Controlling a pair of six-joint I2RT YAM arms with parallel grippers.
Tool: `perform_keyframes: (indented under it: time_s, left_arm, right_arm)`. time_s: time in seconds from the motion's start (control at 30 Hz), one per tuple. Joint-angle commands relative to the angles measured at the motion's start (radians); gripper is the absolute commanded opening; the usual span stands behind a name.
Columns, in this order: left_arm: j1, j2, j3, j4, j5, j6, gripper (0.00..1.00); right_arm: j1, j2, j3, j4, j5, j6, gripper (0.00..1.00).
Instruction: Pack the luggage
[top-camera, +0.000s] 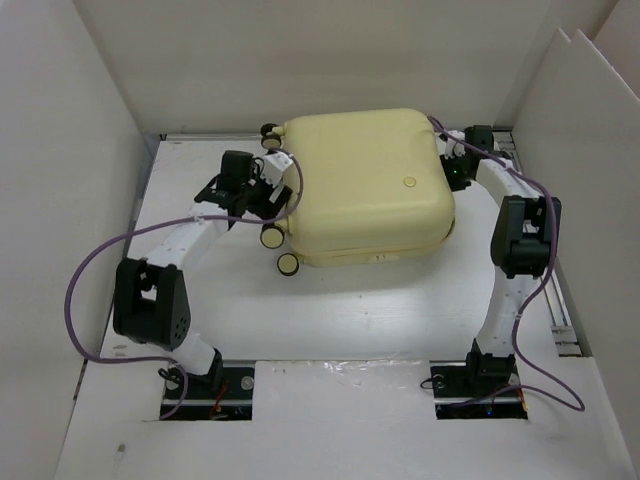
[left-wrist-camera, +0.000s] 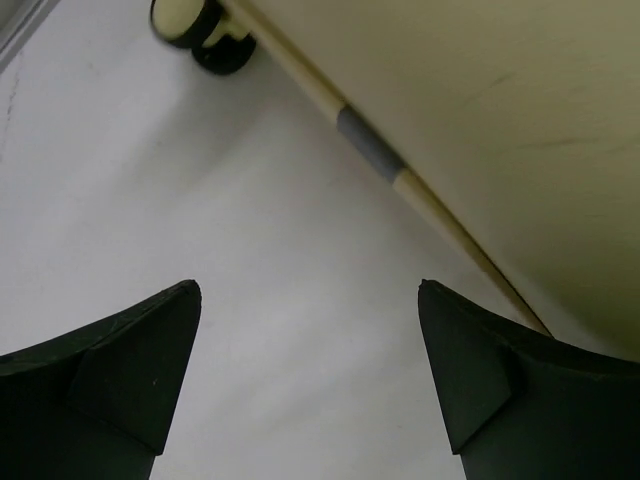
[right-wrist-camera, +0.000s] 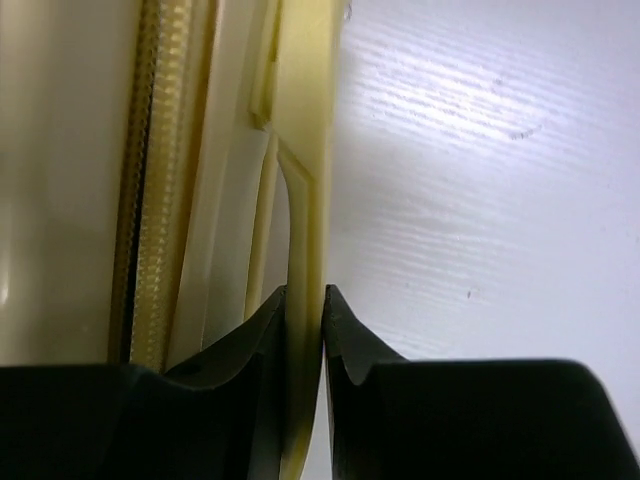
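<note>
The luggage (top-camera: 365, 185), a pale yellow hard-shell suitcase, lies closed and flat at the back middle of the table. My left gripper (top-camera: 262, 200) hangs by its left side near the small wheels (top-camera: 270, 236). In the left wrist view this gripper (left-wrist-camera: 310, 290) stands open over bare table, with the luggage shell (left-wrist-camera: 500, 120) and a wheel (left-wrist-camera: 195, 30) ahead. My right gripper (top-camera: 455, 170) is at the luggage's right side. In the right wrist view that gripper (right-wrist-camera: 304, 295) is shut on a thin pale yellow handle (right-wrist-camera: 305, 200) beside the zipper (right-wrist-camera: 160, 180).
White panels wall in the table on the left (top-camera: 60, 150), back and right (top-camera: 590, 120). A metal rail (top-camera: 560, 310) runs along the right edge. Purple cables (top-camera: 85, 270) loop off both arms. White table surface (top-camera: 340, 320) lies in front of the luggage.
</note>
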Motion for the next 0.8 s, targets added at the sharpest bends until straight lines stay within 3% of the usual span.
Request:
perform_keyframes:
  time_s: [0.0,0.03,0.13,0.17,0.23,0.37,0.43,0.57,0.77]
  left_arm:
    - [-0.189,-0.128,-0.109,-0.045,0.122,0.083,0.87]
    - [-0.231,-0.142,-0.135,-0.058,0.109,0.093,0.87]
    - [-0.398,-0.151,-0.136,-0.095,0.068,0.054,0.87]
    - [-0.433,-0.151,-0.136,-0.095,0.057,0.039,0.87]
    - [-0.536,-0.141,-0.108,-0.104,0.025,0.004,0.87]
    - [-0.671,-0.118,-0.022,-0.162,-0.027,-0.021,0.86]
    - [-0.719,-0.118,0.056,-0.231,-0.052,-0.030,0.85]
    - [-0.731,-0.118,0.166,-0.406,-0.061,-0.030,0.85]
    - [-0.675,-0.167,0.234,-0.546,-0.321,0.022,1.00]
  right_arm:
    - [0.148,-0.039,0.132,0.152,-0.318,-0.006,0.01]
    - [0.165,-0.022,0.145,0.172,-0.345,0.010,0.04]
    - [0.231,0.023,0.205,0.230,-0.356,0.077,0.25]
    - [0.245,0.032,0.217,0.259,-0.356,0.097,0.47]
    - [0.265,0.055,0.254,0.270,-0.342,0.159,0.63]
    - [0.256,0.028,0.272,0.283,-0.249,0.220,0.73]
    - [0.224,-0.020,0.272,0.247,-0.084,0.220,0.76]
    - [0.147,-0.107,0.272,0.180,0.070,0.209,0.77]
    - [0.021,-0.248,0.209,0.059,0.326,0.232,0.80]
